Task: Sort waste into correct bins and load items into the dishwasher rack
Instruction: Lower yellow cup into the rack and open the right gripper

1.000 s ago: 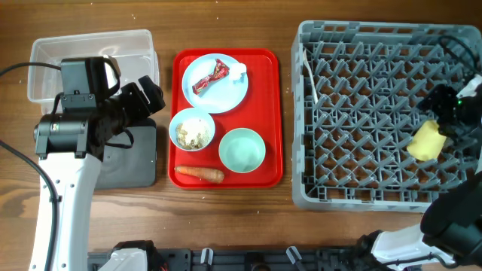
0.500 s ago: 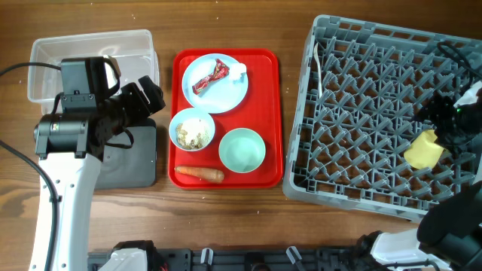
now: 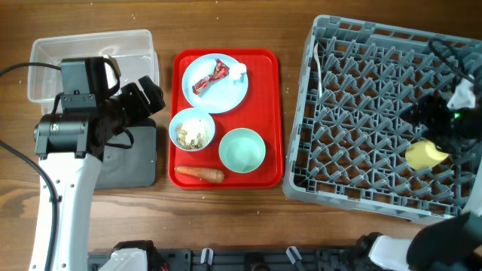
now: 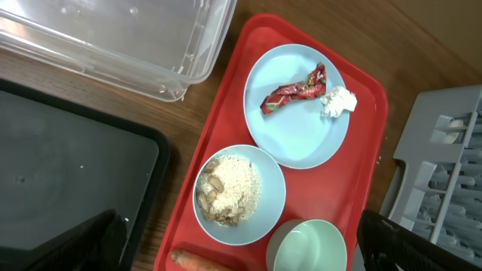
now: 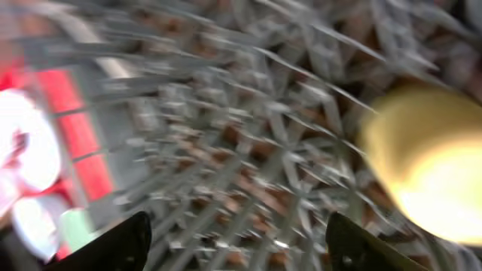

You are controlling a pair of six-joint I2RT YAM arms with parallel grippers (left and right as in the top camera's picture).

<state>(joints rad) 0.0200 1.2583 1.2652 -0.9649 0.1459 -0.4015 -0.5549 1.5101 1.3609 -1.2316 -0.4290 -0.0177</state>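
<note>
My left arm [image 3: 64, 139] stands at the left of the table [image 3: 226, 218], elbow bent, wrist reaching right above the dark bin [image 3: 139, 162]. My left fingers [image 4: 90, 245] are spread wide and bear nothing, and their camera looks down on the left half of the tray [image 3: 181, 113]. My right arm [image 3: 452, 226] comes up from the lower right corner and bends over the right side of the rack [image 3: 354, 113]. My right fingers [image 5: 120, 245] look parted with only rack grid between them, though that view is badly blurred. The yellow item [image 3: 425, 154] lies in the rack near its front right edge. It is just below my right wrist and off to one side of the fingers, not between them.

The rack sits askew. Its lower left corner almost meets the tray's lower right corner, and the gap widens toward the top. Its right side runs out of the overhead view. The clear bin [image 3: 90, 53] sits at the top left, just beside the tray's upper left corner, with the dark bin right below it. Bare wood runs along the front of the table.

On the tray, the plate [image 3: 226, 94] carries a red wrapper [image 3: 209, 77] and a white tissue [image 3: 239, 71]. Below it stand a bowl [image 3: 192, 129] of crumbly food and a green cup [image 3: 242, 149]. A carrot [image 3: 199, 175] lies along the front edge. The print on the wrapper is too small to read.
</note>
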